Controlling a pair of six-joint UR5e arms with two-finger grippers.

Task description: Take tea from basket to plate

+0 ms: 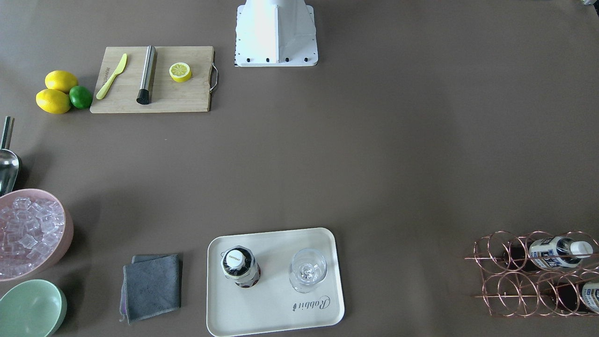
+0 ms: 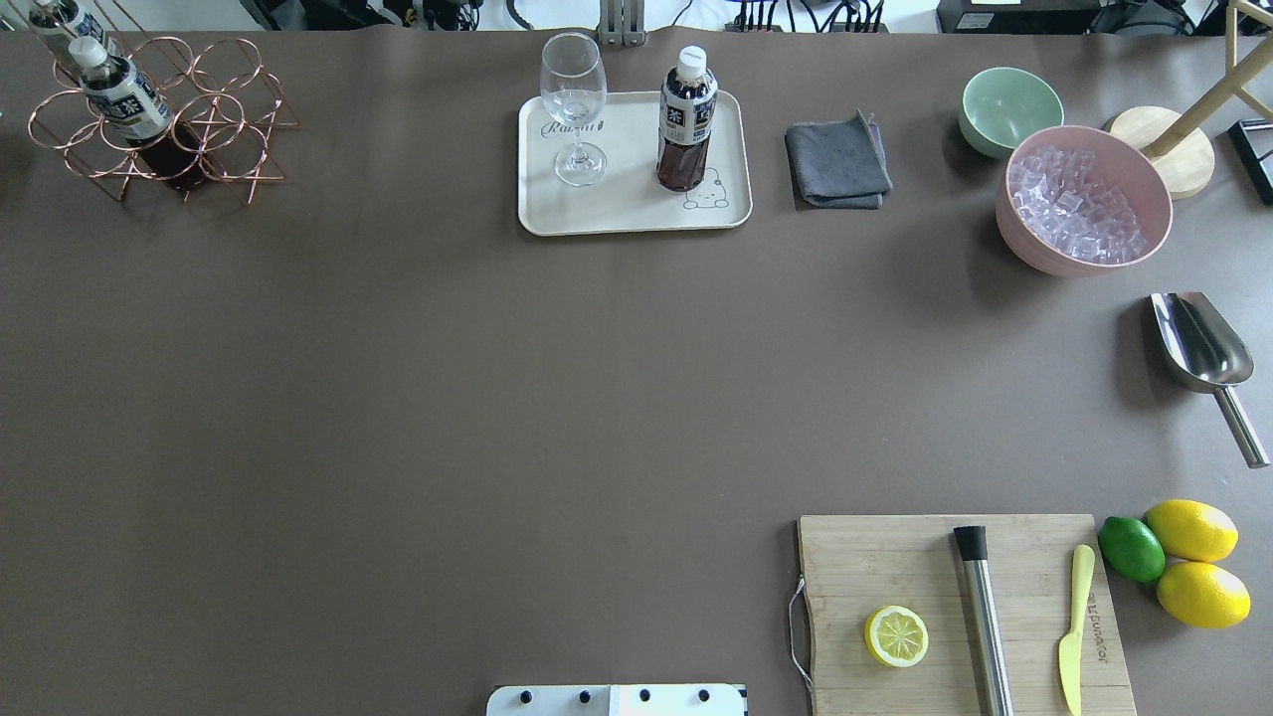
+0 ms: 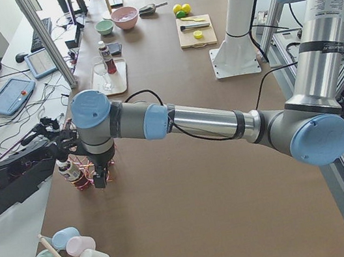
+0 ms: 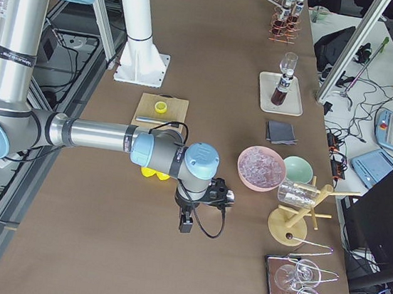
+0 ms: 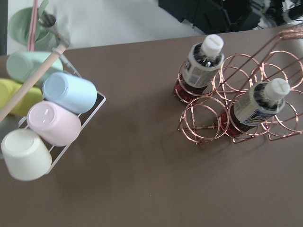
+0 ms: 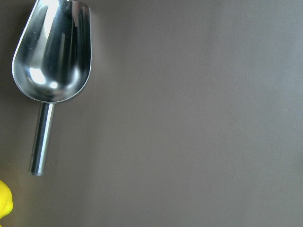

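One tea bottle stands upright on the cream plate, beside a clear stemmed glass; both show in the overhead view, the bottle on the plate. Two more tea bottles sit in the copper wire basket, at the table's far left corner in the overhead view. My left gripper hangs low beside the basket, seen only in the exterior left view. My right gripper hangs over bare table near the lemons. I cannot tell whether either is open.
A wooden cutting board holds a lemon half, a muddler and a yellow knife. Lemons and a lime, a metal scoop, a pink ice bowl, a green bowl and a grey cloth lie on the right. A cup rack stands near the basket.
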